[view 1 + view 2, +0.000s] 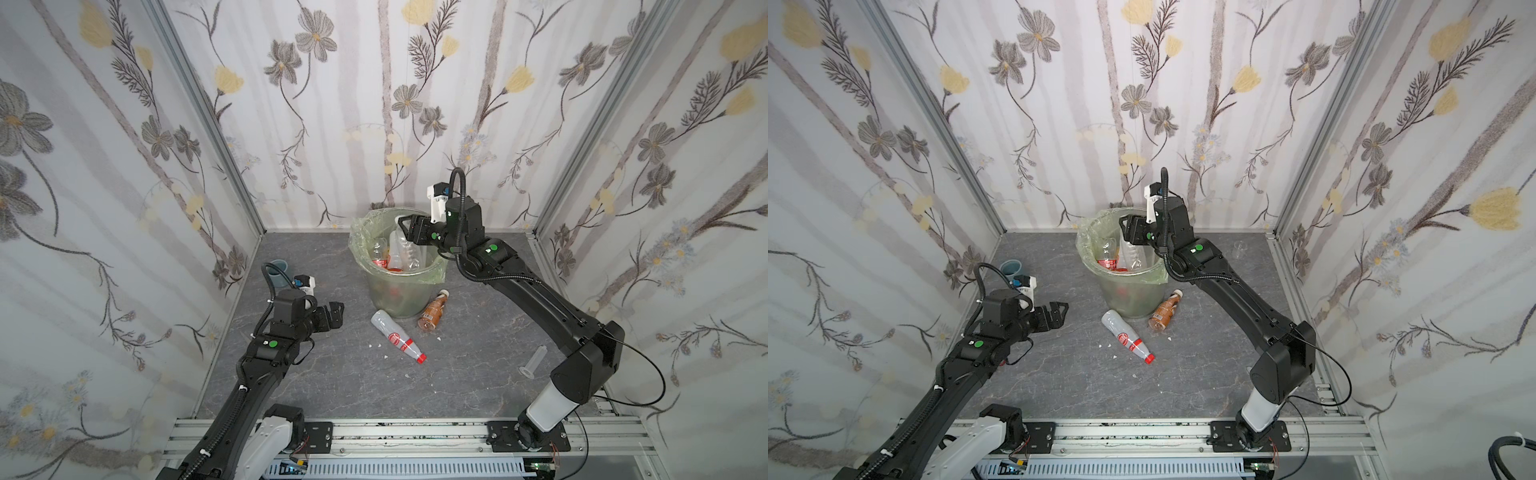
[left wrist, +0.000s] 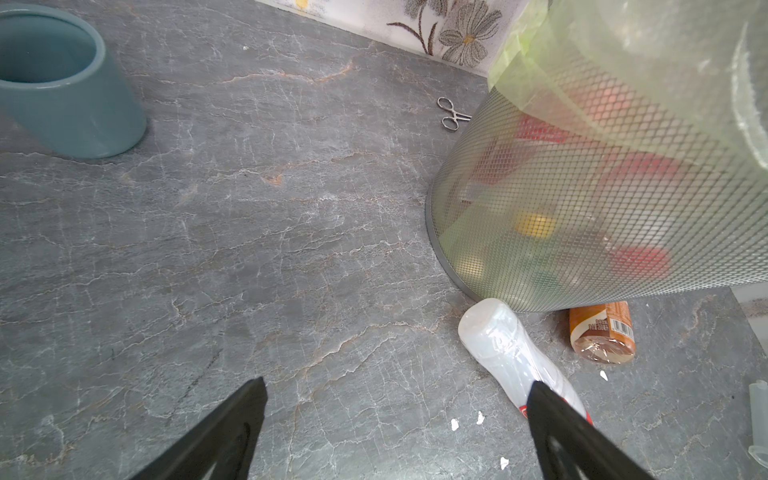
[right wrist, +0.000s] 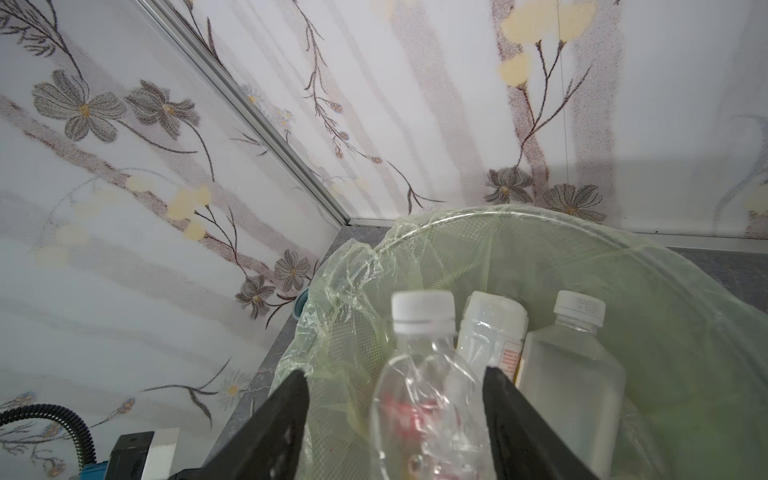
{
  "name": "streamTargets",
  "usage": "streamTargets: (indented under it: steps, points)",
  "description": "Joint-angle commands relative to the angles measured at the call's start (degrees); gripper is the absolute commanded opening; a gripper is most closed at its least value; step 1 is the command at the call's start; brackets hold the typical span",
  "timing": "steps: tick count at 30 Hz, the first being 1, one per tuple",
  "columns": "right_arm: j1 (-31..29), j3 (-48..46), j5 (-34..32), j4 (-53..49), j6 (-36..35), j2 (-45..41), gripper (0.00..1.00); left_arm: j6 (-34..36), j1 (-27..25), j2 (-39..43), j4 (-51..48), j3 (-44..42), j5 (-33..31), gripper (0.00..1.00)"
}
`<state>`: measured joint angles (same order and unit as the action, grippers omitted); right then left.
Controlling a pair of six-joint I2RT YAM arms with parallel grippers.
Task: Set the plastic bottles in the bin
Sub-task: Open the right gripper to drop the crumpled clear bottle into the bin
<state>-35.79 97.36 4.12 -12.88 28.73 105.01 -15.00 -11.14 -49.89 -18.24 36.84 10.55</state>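
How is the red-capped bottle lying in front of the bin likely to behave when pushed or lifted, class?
The red-capped bottle lies on its side and is round-bodied, so a nudge would probably roll it. It looks empty, so likely light. Its smooth plastic may slip or dent in a grip.

Bin [image 1: 390, 297], mesh w/ green liner, upright & packed w/ clear bottles [image 3: 419, 374], caps up; red-cap bottle [image 1: 397, 336] & brown coffee bottle [image 1: 434, 312] lie flat right by its base.

Bottles [image 1: 398, 337] lie before the bin [image 1: 380, 293] (more inside) — cup [image 1: 277, 276] left of it.
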Motion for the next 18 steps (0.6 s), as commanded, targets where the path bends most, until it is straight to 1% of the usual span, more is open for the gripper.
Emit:
streamTargets:
  steps: [1, 10, 14, 18]
  points:
    - [-0.4, 0.4, -0.7, 1.5, 0.3, 0.7, 0.7, 0.2, 0.1, -0.1, 1.0, -0.2, -0.1, 1.0]
    - [-0.7, 0.2, -0.4, -0.8, -1.0, -0.6, 0.72, 0.1, 0.1, 0.0, 0.9, -0.3, 0.0, 1.0]
    - [-0.6, -1.6, -0.8, -1.9, -2.6, -3.8, 0.73, 0.0, 0.1, -0.3, 0.9, -0.3, 0.5, 1.0]
    - [-0.3, -6.4, -1.9, -2.3, -4.5, -8.8, 0.75, -0.7, 0.1, -0.9, 0.9, -0.3, 1.2, 0.99]
